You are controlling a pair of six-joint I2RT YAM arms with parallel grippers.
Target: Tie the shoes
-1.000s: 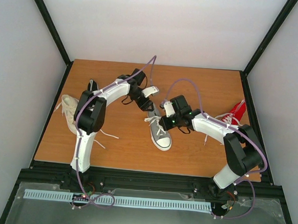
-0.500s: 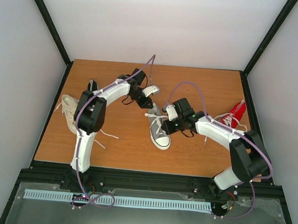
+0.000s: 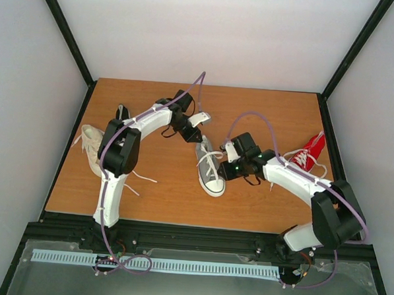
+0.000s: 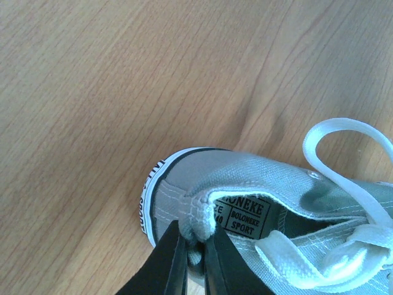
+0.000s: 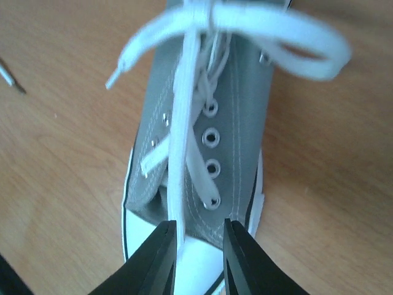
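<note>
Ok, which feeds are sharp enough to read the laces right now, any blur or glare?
Right wrist: the lace loop at the top is smeared soft, the eyelets lower down are crisp. Left wrist: heel label sharp, the near lace washed out and soft. Top external: even light, no glare, but the grey shoe is small.

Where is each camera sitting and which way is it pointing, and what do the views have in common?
Top external: above and behind the arm bases, looking down on the table; both arms show, left gripper and right gripper at the grey shoe.
Left wrist: on the left arm, looking down at the shoe's heel, pinched by its own fingers.
Right wrist: on the right arm, looking from toe cap up the lace; its own fingers show, apart.
Shared: all three see the grey shoe.
</note>
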